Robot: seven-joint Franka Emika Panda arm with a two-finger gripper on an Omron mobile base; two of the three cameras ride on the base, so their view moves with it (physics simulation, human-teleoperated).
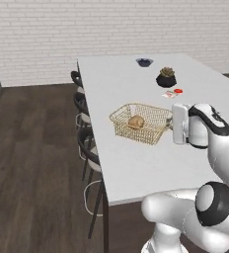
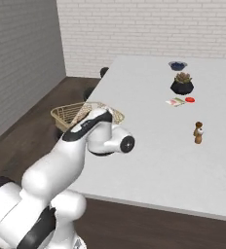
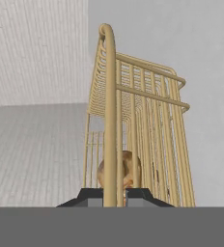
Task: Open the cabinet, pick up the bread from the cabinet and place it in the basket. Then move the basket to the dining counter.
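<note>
Basket (image 3: 133, 120) rim between claw (image 3: 115, 195) tips

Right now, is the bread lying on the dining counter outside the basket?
No, the bread sits inside the basket, which is held above the dining counter.

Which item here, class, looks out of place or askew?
Nothing is spilled or damaged. The basket is held above the counter with the bread inside, and the claw is shut on its rim. The plant stands upright.
</note>
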